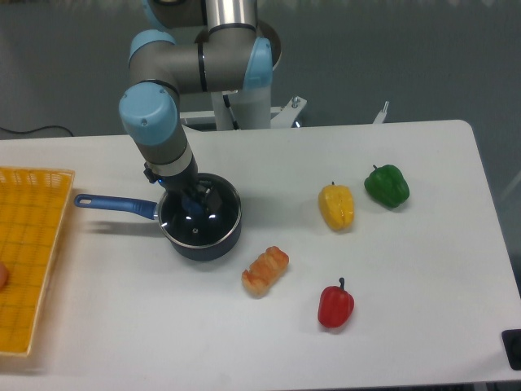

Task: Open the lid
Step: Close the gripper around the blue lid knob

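Lid seated flat on dark blue saucepan, left-centre of white table. Gripper directly over lid centre, reaching down at knob; knob itself hidden behind fingers. Finger spacing unclear, contact with knob unclear: cannot tell if clamped. Saucepan handle pointing left toward yellow basket. Bread just right of saucepan.

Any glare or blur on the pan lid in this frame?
Fixed camera: small white glints on the lid; the pincer above its knob looks dark and slightly soft, so its jaw opening is unclear; soft shadows under the peppers, such as the red pepper.
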`<state>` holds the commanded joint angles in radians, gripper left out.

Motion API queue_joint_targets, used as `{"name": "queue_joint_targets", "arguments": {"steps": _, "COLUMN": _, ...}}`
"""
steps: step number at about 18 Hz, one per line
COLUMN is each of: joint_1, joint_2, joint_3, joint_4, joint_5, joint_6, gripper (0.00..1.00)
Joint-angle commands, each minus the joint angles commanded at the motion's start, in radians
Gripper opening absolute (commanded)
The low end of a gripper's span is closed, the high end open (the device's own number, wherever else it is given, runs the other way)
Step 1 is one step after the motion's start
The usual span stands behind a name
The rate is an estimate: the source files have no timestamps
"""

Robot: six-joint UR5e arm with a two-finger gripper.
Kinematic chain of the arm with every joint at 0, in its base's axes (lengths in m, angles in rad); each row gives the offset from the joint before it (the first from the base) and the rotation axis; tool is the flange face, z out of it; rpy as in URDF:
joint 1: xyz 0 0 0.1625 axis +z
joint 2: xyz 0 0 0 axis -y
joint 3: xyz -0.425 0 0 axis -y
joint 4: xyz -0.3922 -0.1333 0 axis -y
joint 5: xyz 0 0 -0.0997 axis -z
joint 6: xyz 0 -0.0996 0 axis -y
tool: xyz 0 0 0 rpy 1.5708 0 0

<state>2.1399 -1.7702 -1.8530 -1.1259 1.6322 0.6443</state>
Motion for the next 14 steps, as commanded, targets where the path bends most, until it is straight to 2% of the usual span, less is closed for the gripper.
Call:
{"name": "queue_joint_targets", "arguments": {"steps": 9, "joint_1": 0.0, "joint_2": -0.005, "joint_3": -0.012, "joint_4": 0.0, "joint_5": 0.0, "joint_6": 0.003, "gripper": 1.0}}
{"name": "queue_joint_targets", "arguments": {"steps": 12, "joint_1": 0.0, "joint_2": -0.005, "joint_3": -0.011, "joint_4": 0.0, "joint_5": 0.0, "joint_6": 0.005, "gripper": 0.93}}
{"name": "queue_joint_targets", "arguments": {"steps": 14, "joint_1": 0.008, "joint_2": -0.005, "joint_3": -0.009, "joint_4": -0.002, "joint_5": -0.002, "joint_6": 0.008, "gripper": 0.93}}
